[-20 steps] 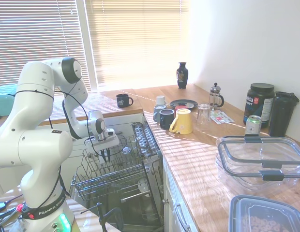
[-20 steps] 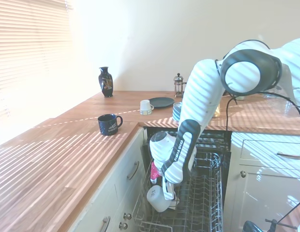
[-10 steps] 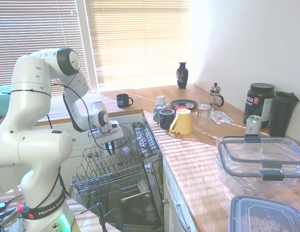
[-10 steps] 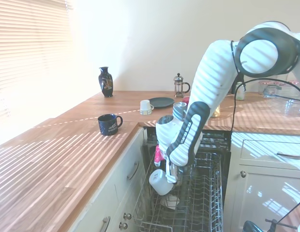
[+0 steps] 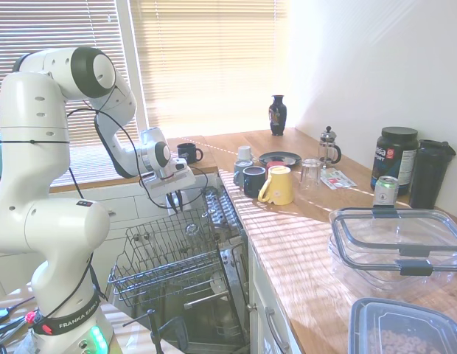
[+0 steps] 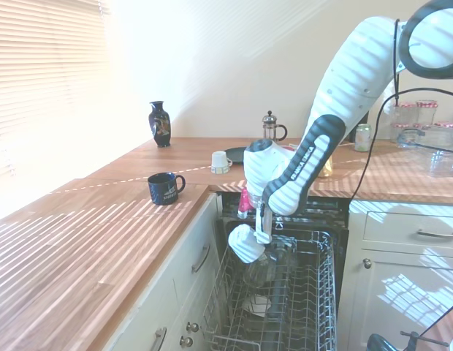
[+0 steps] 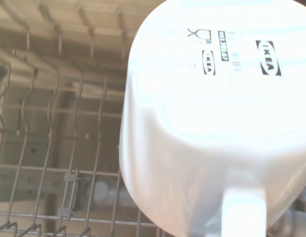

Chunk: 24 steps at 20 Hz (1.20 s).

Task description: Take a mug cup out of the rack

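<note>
— Where is the mug cup point(image 6: 246, 244) right now?
— In the air above the rack point(image 6: 314, 307), clear of its tines, tilted on its side. Its base shows IKEA print in the wrist view point(image 7: 212, 123).
— And the gripper point(image 6: 261, 232)?
— Closed on the cup, fingers pinching it near the handle side.
— Anything nearby?
— A black mug point(image 6: 165, 187) sits on the wooden counter point(image 6: 88, 241), well apart.

black mug point(image 5: 189, 153), vase point(image 5: 278, 114), French press point(image 5: 329, 147)
</note>
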### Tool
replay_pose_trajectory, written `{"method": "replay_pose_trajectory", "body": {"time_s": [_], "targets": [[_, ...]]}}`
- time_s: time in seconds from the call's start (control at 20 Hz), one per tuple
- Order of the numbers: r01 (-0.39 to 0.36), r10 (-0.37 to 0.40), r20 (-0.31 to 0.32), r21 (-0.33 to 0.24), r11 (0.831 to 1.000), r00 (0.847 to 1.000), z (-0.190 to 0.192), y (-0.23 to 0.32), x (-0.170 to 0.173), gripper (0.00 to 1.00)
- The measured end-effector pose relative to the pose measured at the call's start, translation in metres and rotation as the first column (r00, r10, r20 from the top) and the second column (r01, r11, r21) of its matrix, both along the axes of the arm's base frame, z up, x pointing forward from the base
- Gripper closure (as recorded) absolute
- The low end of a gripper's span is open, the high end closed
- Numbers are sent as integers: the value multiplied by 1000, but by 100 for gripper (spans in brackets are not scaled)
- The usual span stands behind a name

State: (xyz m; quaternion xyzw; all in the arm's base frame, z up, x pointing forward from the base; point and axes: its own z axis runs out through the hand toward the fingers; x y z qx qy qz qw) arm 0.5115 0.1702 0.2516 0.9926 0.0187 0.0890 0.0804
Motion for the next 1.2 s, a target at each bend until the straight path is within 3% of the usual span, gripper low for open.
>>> {"method": "replay_pose_trajectory", "body": {"time_s": [0.6, 1.2], "targets": [[84, -89, 64, 67, 994, 994, 111, -26, 35, 100], [198, -205, 35, 144, 970, 978, 160, -92, 107, 100]]}}
